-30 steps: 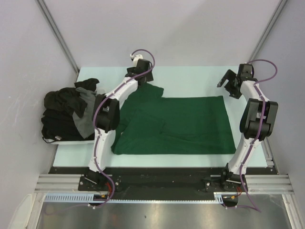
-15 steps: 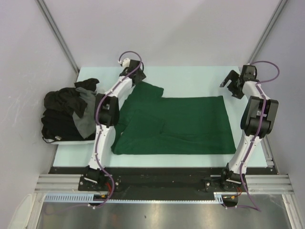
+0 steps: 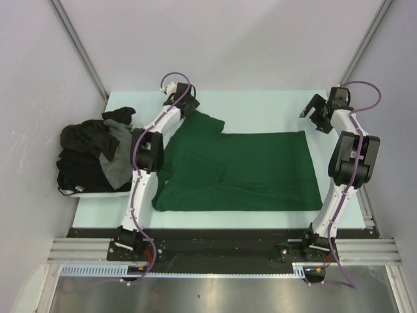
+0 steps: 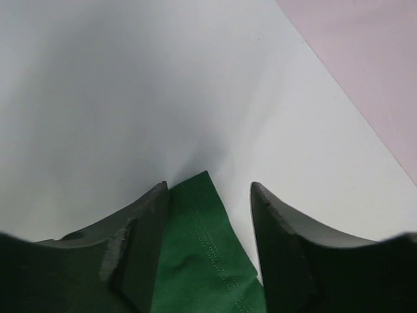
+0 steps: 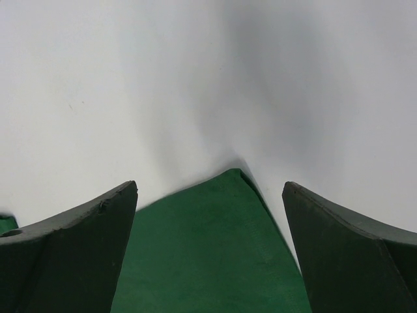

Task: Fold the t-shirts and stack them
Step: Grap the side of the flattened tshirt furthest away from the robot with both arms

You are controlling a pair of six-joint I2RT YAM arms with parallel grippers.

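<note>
A dark green t-shirt (image 3: 247, 169) lies spread flat on the pale table (image 3: 260, 107), its sleeve reaching toward the far left. My left gripper (image 3: 187, 106) is down at that sleeve's far corner. In the left wrist view the stitched sleeve corner (image 4: 202, 261) sits between the fingers of the left gripper (image 4: 208, 190), which stand apart with a gap on the right side. My right gripper (image 3: 311, 109) hovers by the shirt's far right corner. The right wrist view has that green corner (image 5: 215, 248) between the wide-open jaws of the right gripper (image 5: 210, 186).
A heap of black and dark grey t-shirts (image 3: 91, 153) fills a white tray (image 3: 98, 193) off the table's left edge. Pale walls and metal posts close in the far side. The arm bases stand on a dark rail (image 3: 221, 244) at the near edge.
The left gripper has shifted left onto the sleeve corner and its jaws have narrowed around the cloth. The right gripper has hardly moved and stays wide open.
</note>
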